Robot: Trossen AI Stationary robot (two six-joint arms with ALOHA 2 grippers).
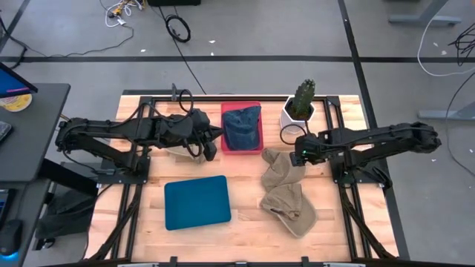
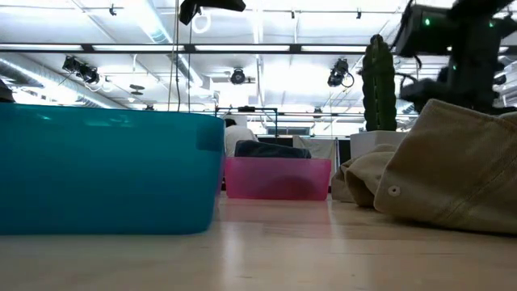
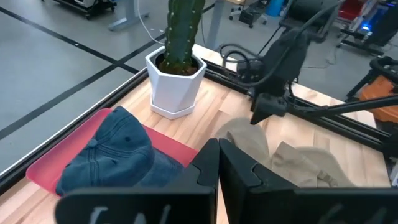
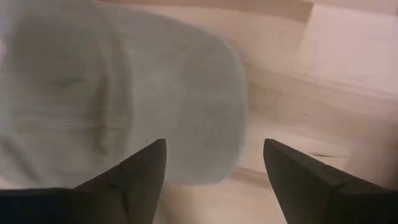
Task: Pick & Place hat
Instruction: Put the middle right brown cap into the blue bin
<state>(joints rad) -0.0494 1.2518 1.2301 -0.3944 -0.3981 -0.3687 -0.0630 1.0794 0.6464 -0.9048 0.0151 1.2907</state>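
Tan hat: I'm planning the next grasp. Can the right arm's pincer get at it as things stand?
Probably yes. The right pincer is open directly over the tan hat, and nothing lies between them. The cactus pot stands behind it, off to the side, out of the way.

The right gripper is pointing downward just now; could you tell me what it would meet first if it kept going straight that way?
Most likely the tan hat: the right gripper, open, looks directly at its fabric, with bare wooden table beside it. Depth is unclear.
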